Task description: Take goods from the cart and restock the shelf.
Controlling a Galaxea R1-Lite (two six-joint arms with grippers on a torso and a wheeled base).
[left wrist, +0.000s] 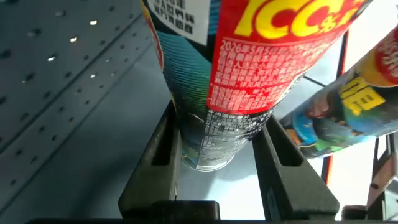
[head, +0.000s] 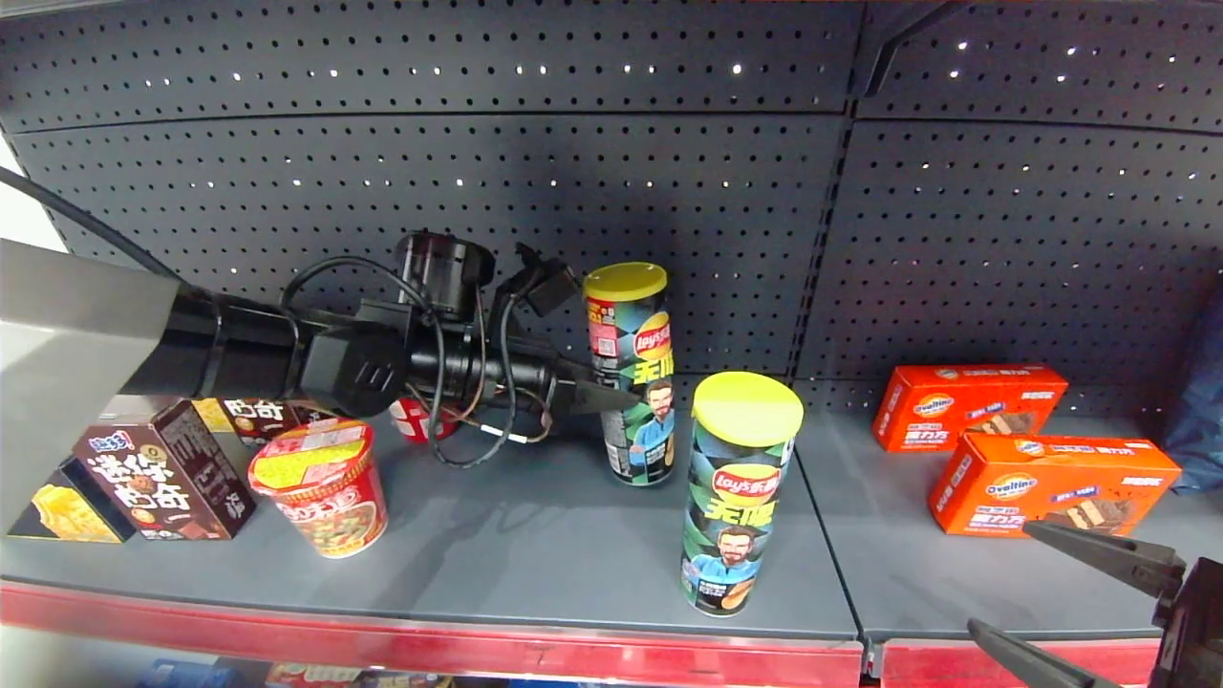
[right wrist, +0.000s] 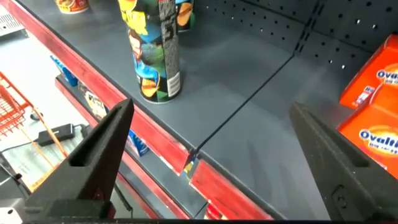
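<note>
The rear chips can is held slightly tilted over the grey shelf, pinched between the fingers of the left end effector. A second can is set nearer the front edge. The right end effector is spread wide by two orange boxes. A perforated panel is fixed behind.

Small black device on floor

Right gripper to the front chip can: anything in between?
Nothing visible. Only bare shelf lies between the open right gripper and the front chip can; the orange boxes sit farther back.
</note>
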